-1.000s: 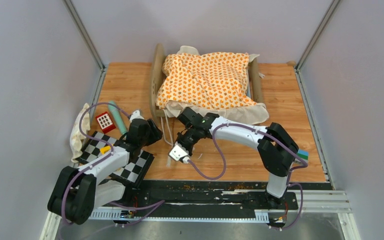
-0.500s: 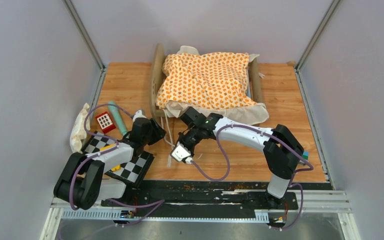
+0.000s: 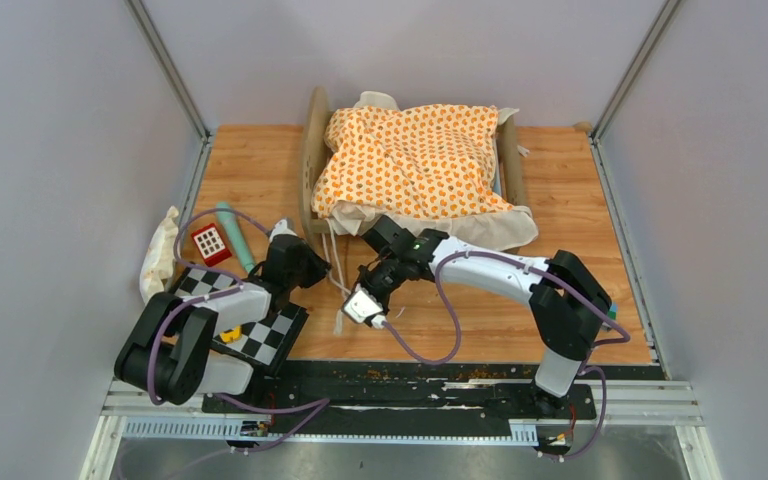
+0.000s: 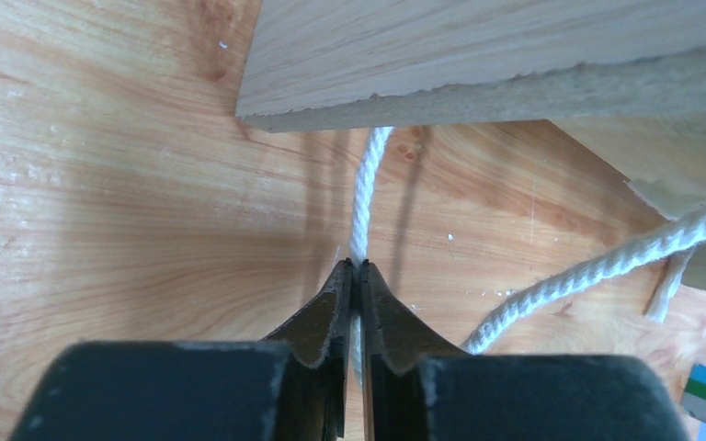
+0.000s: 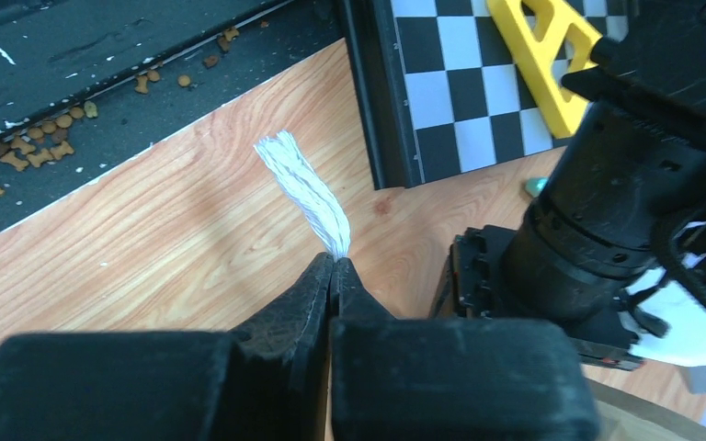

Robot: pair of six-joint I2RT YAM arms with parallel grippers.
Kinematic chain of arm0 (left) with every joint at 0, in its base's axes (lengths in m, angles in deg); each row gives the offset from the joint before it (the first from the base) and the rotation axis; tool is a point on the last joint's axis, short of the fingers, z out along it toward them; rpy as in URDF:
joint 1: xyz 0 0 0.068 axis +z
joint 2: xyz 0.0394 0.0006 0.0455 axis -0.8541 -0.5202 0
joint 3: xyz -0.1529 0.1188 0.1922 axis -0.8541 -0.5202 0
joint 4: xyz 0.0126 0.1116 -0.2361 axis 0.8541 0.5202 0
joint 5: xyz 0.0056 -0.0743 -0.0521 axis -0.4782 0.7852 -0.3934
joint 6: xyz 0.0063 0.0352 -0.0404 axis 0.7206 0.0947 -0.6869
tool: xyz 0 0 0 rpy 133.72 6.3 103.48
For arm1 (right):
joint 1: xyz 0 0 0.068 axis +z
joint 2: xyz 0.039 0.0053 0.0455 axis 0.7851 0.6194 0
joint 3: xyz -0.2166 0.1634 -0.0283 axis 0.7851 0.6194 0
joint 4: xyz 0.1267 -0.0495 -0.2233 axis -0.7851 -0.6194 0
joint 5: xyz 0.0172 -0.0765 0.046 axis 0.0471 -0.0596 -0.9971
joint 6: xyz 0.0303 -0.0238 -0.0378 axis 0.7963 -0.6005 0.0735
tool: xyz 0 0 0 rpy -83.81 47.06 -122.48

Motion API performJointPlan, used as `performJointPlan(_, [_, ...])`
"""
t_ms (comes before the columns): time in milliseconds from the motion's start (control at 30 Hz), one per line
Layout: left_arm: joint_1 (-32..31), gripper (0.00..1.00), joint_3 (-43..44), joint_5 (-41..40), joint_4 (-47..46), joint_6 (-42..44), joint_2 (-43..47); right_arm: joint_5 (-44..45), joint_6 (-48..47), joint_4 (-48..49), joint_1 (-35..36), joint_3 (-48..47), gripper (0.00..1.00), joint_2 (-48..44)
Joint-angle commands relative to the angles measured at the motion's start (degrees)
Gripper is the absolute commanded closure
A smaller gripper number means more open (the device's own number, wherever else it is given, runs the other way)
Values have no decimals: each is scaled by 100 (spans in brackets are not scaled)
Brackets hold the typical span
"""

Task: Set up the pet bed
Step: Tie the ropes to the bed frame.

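Observation:
The pet bed (image 3: 312, 160), a light-wood frame, stands at the back middle with the orange-patterned cushion (image 3: 415, 160) draped over it. White tie cords hang from the cushion's near left corner onto the table. My left gripper (image 3: 328, 270) lies low by the bed's left end board (image 4: 478, 55). In the left wrist view this gripper (image 4: 357, 266) is shut on one white cord (image 4: 364, 193), and another cord (image 4: 607, 262) runs off to the right. My right gripper (image 3: 353, 311) is just right of it, shut (image 5: 334, 260) on a cord whose frayed end (image 5: 308, 188) sticks out past the tips.
A checkerboard plate (image 3: 260, 330) with a yellow piece (image 5: 552, 55) lies under the left arm. A red-and-white block (image 3: 210, 242), a teal cylinder (image 3: 235, 232) and a white cloth bundle (image 3: 157, 262) sit at the left. Kibble (image 5: 18, 156) litters the black front rail.
My left gripper has reached slightly right toward the bed's end board and its jaws have closed on the white cord. The right gripper has stayed shut on its cord, barely moving.

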Motion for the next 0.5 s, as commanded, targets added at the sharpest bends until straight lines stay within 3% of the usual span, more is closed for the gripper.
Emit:
performJointPlan(0, [14, 93, -114, 40, -375, 60, 183, -87, 486, 386, -20, 209, 100, -281])
performJointPlan(100, [14, 100, -199, -2, -321, 149, 429, -49, 859, 695, -20, 389, 100, -365])
performJointPlan(267, [14, 100, -312, 40, -250, 413, 855, -55, 1507, 876, -20, 497, 100, -489])
performJointPlan(467, [14, 100, -339, 221, -71, 693, 1191, 130, 1656, 1316, 109, 928, 100, -631])
